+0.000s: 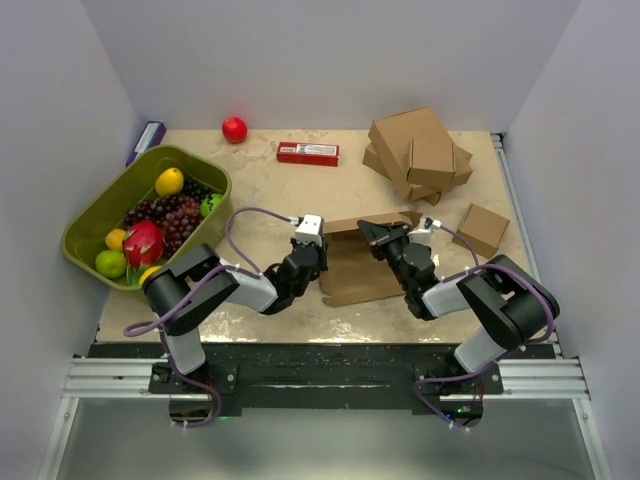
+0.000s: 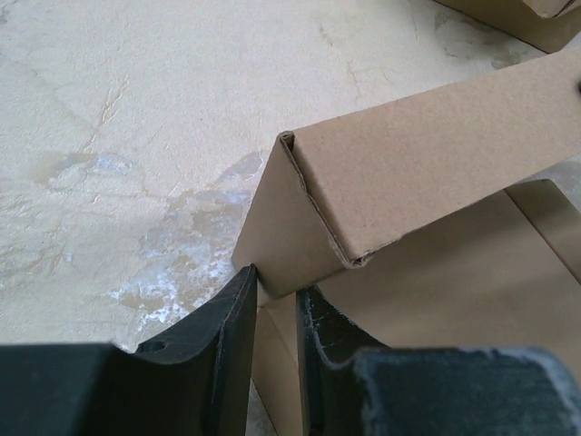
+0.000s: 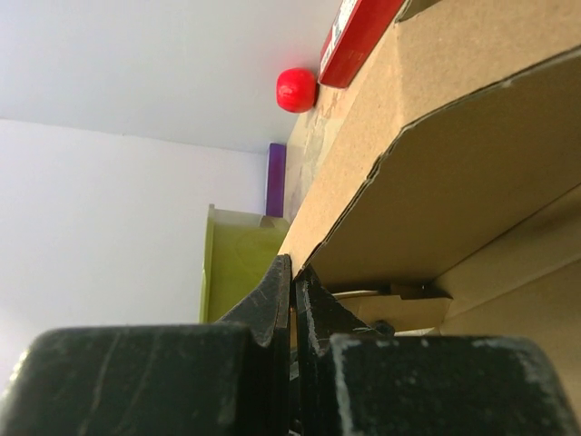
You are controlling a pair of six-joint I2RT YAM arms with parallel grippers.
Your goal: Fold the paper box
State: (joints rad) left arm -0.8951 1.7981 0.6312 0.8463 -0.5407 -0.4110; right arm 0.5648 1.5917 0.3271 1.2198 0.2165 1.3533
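Observation:
The paper box [image 1: 352,268] is a brown corrugated sheet, partly folded, in the middle of the table between both arms. Its far wall stands upright. My left gripper [image 1: 318,262] is shut on the box's left side flap; in the left wrist view the flap [image 2: 272,245] sits between the black fingers [image 2: 238,313]. My right gripper [image 1: 372,237] is shut on the upright far wall near its middle; in the right wrist view the cardboard edge [image 3: 381,173] is pinched between the fingertips [image 3: 277,282].
A green basket [image 1: 95,215] of fruit stands at the left. A red ball [image 1: 234,129] and a red packet [image 1: 307,153] lie at the back. A pile of brown boxes [image 1: 417,152] and a small brown box [image 1: 481,229] are at the right.

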